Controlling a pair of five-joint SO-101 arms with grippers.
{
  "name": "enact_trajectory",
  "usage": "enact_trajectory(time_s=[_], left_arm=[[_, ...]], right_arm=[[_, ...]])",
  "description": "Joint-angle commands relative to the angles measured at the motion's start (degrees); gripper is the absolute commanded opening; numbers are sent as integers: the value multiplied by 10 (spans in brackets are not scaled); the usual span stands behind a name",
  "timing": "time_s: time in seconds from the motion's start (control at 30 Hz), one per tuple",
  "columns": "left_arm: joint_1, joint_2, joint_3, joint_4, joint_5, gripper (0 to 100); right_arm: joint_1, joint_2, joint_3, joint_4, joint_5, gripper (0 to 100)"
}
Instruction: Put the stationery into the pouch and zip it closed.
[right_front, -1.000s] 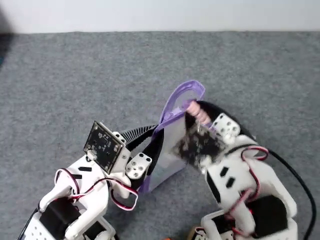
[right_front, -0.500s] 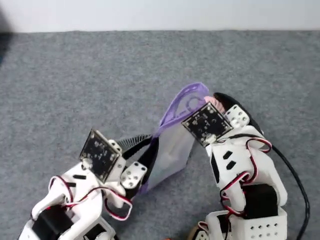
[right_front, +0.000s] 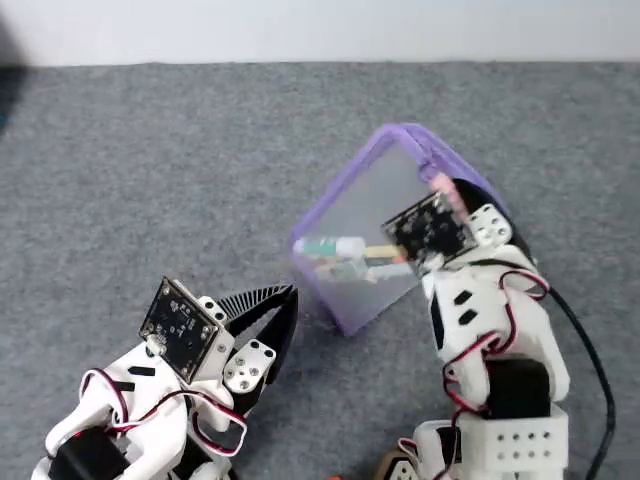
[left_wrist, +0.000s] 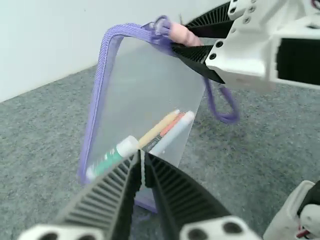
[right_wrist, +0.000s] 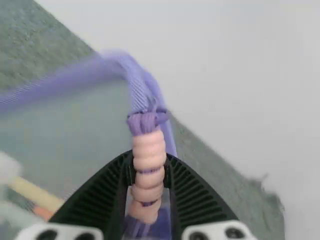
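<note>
In the right wrist view the pouch (right_wrist: 70, 125) is blurred, the pink pull (right_wrist: 148, 160) fully in view.

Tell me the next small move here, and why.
Probably lower the right gripper until the pouch rests on the table. The pouch hangs from the pink zip pull, the pens lie inside, and the left gripper is clear of it.

The gripper (right_wrist: 148, 164) pinches the pink pull (right_wrist: 148, 149). The purple-edged pouch (right_wrist: 75, 125) hangs from it, with pens (right_wrist: 34, 194) inside.
</note>
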Motion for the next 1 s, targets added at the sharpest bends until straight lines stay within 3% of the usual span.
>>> enact_trajectory(time_s=[0.0,0.17,0.4,0.77,0.97], left_arm=[[0,-4,-5,-16,-4,75],[-62,-3,-7,-17,46,224],[-110,-3,-4,-17,45,239],[-114,-6,-15,-10,28,239],[-159,-6,-53,0,11,239]], right_arm=[[-65,-43,-48,35,3,8],[-125,-102,-55,65,10,8],[-211,-153,-55,64,89,8],[-196,-197,-55,114,114,8],[-185,-209,-50,114,117,8]])
